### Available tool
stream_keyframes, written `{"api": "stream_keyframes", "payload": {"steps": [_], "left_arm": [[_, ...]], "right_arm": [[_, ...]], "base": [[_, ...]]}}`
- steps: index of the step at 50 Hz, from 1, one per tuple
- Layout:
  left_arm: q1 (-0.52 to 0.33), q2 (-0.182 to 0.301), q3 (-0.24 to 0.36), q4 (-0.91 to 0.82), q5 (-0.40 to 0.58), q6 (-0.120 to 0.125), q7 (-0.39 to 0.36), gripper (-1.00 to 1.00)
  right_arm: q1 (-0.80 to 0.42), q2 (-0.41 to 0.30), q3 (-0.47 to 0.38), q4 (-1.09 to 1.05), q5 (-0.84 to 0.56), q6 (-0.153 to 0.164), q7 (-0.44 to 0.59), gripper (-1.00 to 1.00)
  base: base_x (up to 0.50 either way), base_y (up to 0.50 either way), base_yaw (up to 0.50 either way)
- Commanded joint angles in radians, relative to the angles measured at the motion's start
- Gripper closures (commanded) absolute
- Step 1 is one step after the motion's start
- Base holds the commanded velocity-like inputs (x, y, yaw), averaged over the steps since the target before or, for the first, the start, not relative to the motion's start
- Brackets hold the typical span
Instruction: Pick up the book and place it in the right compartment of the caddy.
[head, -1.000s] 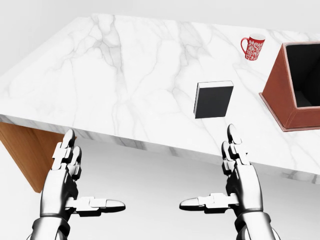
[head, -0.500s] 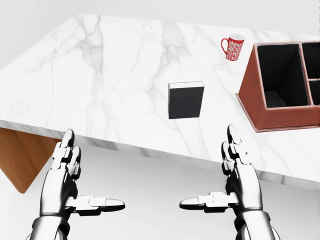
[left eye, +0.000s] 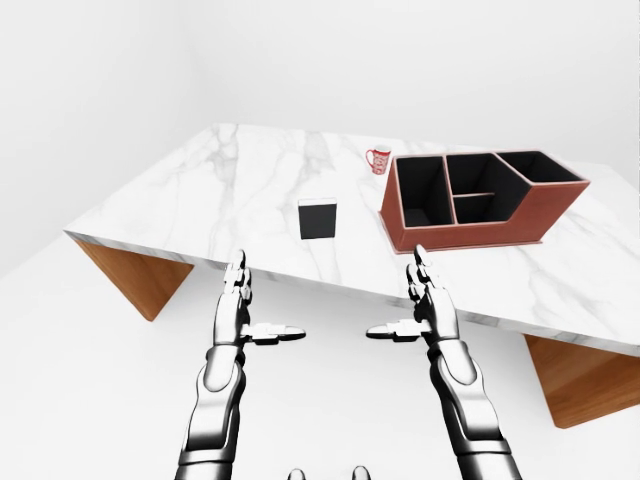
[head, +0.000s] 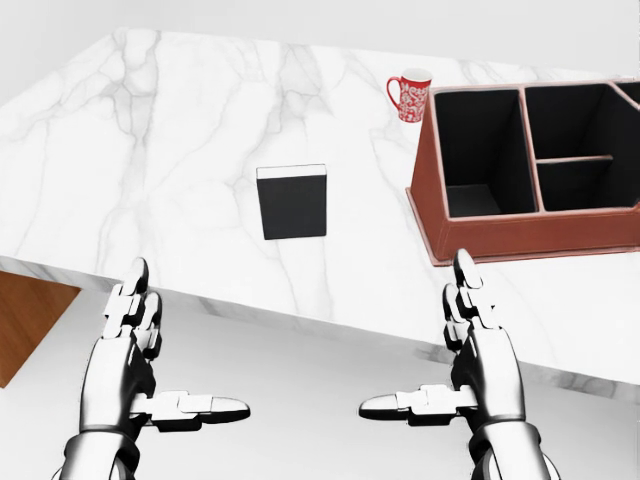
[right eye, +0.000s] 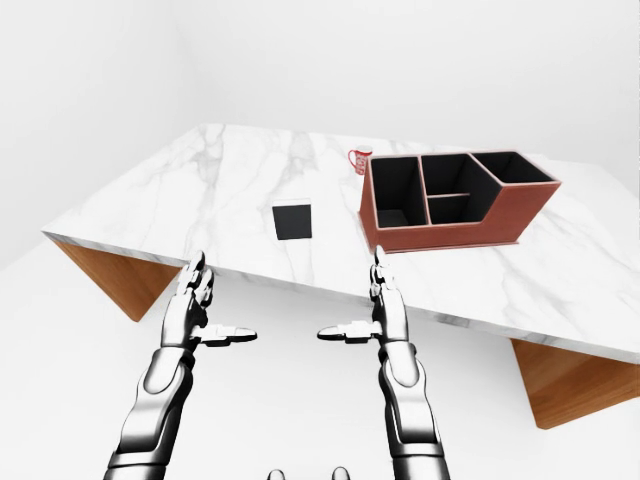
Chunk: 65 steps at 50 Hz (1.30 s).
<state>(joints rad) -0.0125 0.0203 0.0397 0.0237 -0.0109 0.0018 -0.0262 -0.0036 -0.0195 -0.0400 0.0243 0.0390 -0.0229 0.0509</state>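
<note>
Evidently rigid, thin and light, the book stood upright on the table; gripping its opposite edges seemed best; both hands, left hand and right hand, hung released, empty.

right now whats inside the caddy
The caddy looks empty: its compartments show only dark inner walls and floors. The near wall hides part of each floor, and the head view cuts off its right end.

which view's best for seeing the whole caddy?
Left-eye view: the caddy shows whole, all compartments and the angled right end in frame. The right-eye view shows nearly the same. The head view shows it larger but cuts it off at the right edge.
</note>
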Motion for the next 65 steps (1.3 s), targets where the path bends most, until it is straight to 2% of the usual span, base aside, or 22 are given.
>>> {"api": "stream_keyframes", "payload": {"steps": [1, 2, 3, 7, 10, 13, 15, 17, 18, 21, 22, 25, 27, 32, 41, 47, 51, 56, 58, 59, 62, 65], "left_arm": [[0.007, -0.001, -0.002, -0.016, 0.001, 0.009, 0.001, -1.00], [0.006, -0.001, -0.002, -0.015, 0.001, 0.009, 0.001, -1.00], [0.004, -0.001, -0.001, -0.007, 0.001, 0.003, 0.000, -1.00], [0.001, -0.001, -0.001, -0.001, 0.001, 0.000, 0.000, -1.00], [0.001, -0.001, -0.001, -0.003, 0.001, 0.001, 0.001, -1.00], [-0.003, -0.001, 0.000, 0.015, 0.001, -0.012, 0.001, -1.00], [0.003, -0.002, -0.002, -0.004, 0.002, -0.001, 0.003, -1.00], [0.003, -0.002, -0.002, -0.001, 0.002, -0.004, 0.004, -1.00], [0.004, -0.003, -0.003, -0.010, 0.002, 0.004, 0.004, -1.00], [0.003, -0.002, -0.002, 0.007, 0.002, -0.012, 0.003, -1.00], [0.003, -0.002, -0.003, 0.000, 0.002, -0.005, 0.004, -1.00], [0.003, -0.002, -0.002, 0.007, 0.002, -0.013, 0.003, -1.00], [0.001, -0.001, -0.002, 0.010, 0.002, -0.014, 0.003, -1.00], [0.001, 0.000, -0.001, 0.002, 0.001, -0.006, 0.002, -1.00], [0.002, -0.001, -0.001, 0.006, 0.002, -0.012, 0.001, -1.00], [0.006, -0.002, -0.003, -0.007, 0.003, -0.002, 0.003, -1.00], [0.007, -0.002, -0.003, 0.000, 0.003, -0.010, 0.001, -1.00], [0.011, -0.001, -0.005, -0.010, 0.006, -0.005, -0.001, -1.00], [0.011, -0.001, -0.004, -0.008, 0.006, -0.007, -0.002, -1.00], [0.013, -0.002, -0.005, -0.019, 0.006, 0.003, -0.001, -1.00], [0.003, -0.001, -0.001, 0.004, 0.004, -0.009, -0.001, -1.00], [0.001, -0.001, 0.000, 0.004, 0.002, -0.003, 0.000, -1.00]], "right_arm": [[0.002, 0.001, 0.000, 0.019, -0.002, -0.022, 0.002, -1.00], [0.001, 0.002, 0.000, 0.047, -0.003, -0.047, 0.003, -1.00], [0.001, 0.000, 0.000, 0.012, -0.001, -0.013, 0.001, -1.00], [0.004, 0.000, 0.001, -0.008, -0.001, 0.004, 0.001, -1.00], [0.003, 0.000, 0.000, 0.002, -0.001, -0.003, 0.002, -1.00], [-0.003, -0.001, -0.003, 0.020, -0.001, -0.015, 0.003, -1.00], [-0.001, -0.001, -0.002, 0.006, 0.000, -0.003, 0.002, -1.00], [0.001, -0.001, -0.001, 0.002, -0.002, -0.002, 0.002, -1.00], [0.001, -0.001, -0.001, 0.005, -0.002, -0.005, 0.002, -1.00], [0.002, -0.001, -0.001, 0.006, -0.003, -0.007, 0.003, -1.00], [0.002, -0.001, -0.001, 0.005, -0.003, -0.006, 0.003, -1.00], [0.005, 0.000, 0.000, -0.009, -0.004, 0.004, 0.002, -1.00], [0.004, 0.000, 0.001, -0.003, -0.005, -0.001, 0.002, -1.00], [0.004, 0.000, 0.001, 0.000, -0.006, -0.004, 0.002, -1.00], [0.004, 0.000, 0.001, -0.001, -0.006, -0.004, 0.003, -1.00], [0.002, 0.000, -0.001, 0.004, -0.004, -0.008, 0.003, -1.00], [0.007, 0.001, 0.001, -0.007, -0.005, -0.004, 0.003, -1.00], [0.013, 0.000, 0.007, -0.009, -0.014, -0.017, 0.008, -1.00], [0.014, 0.001, 0.008, -0.017, -0.017, -0.012, 0.008, -1.00], [0.012, 0.001, 0.005, -0.015, -0.013, -0.011, 0.008, -1.00], [0.008, 0.001, 0.003, -0.009, -0.012, -0.010, 0.007, -1.00], [0.003, 0.002, 0.000, -0.003, -0.006, -0.003, 0.004, -1.00]], "base": [[0.11, -0.40, 0.00], [0.11, -0.39, 0.00], [0.11, -0.39, 0.00], [0.11, -0.39, 0.00], [0.11, -0.39, 0.00], [0.11, -0.39, 0.00], [0.11, -0.39, 0.00], [0.11, -0.39, 0.00], [0.11, -0.39, 0.00], [0.11, -0.38, 0.00], [0.11, -0.38, 0.00], [0.09, -0.34, 0.00], [0.09, -0.31, 0.00], [0.09, -0.31, 0.00], [0.09, -0.31, 0.00], [0.08, -0.27, 0.00], [0.06, -0.22, 0.00], [0.00, -0.01, 0.00], [0.00, 0.00, 0.00], [0.00, 0.00, 0.00], [0.00, 0.00, 0.00], [0.00, 0.00, 0.00]]}}
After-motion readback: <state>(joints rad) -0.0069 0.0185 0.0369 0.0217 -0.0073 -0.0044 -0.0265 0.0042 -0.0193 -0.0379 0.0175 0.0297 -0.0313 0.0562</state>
